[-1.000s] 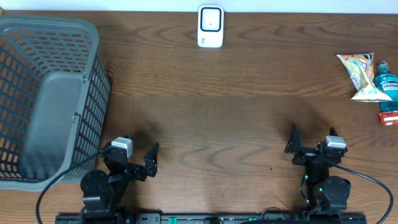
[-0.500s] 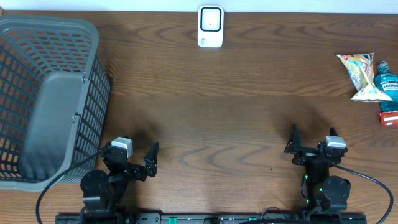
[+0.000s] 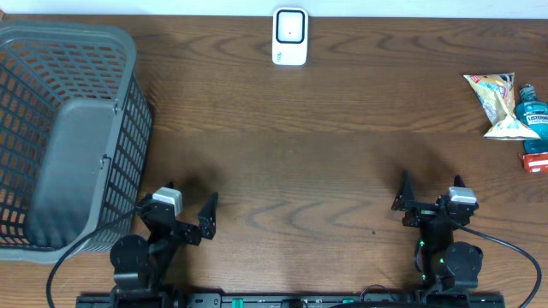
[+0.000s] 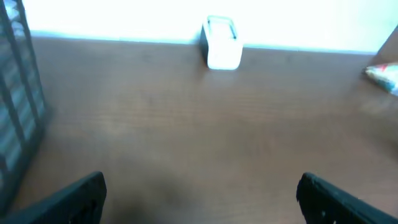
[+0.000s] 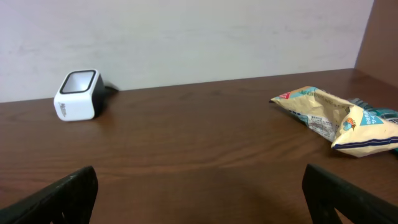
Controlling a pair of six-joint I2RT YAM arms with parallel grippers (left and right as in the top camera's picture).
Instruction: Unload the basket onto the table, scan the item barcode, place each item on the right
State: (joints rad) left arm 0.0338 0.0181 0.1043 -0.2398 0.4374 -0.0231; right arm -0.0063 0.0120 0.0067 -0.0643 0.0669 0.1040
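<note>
A dark brown wooden desk [image 3: 308, 154] carries a small white barcode scanner with a dark window [image 3: 290, 36], which stands at the middle of the far edge. A grey plastic mesh basket [image 3: 128, 137] fills the desk's left edge up to the far left corner. The items lie together at the right edge: a crinkled yellow-and-white snack bag [image 3: 495, 104], a blue mouthwash bottle [image 3: 533, 113] touching its right side, and a small red pack [image 3: 536, 160] just nearer than the bottle and cut off by the frame. The left gripper [image 3: 190, 195] sits at the near edge beside the basket with its jaws spread wide and nothing between them. The right gripper [image 3: 431, 181] sits at the near edge towards the right, equally wide and empty, well apart from the items.
</note>
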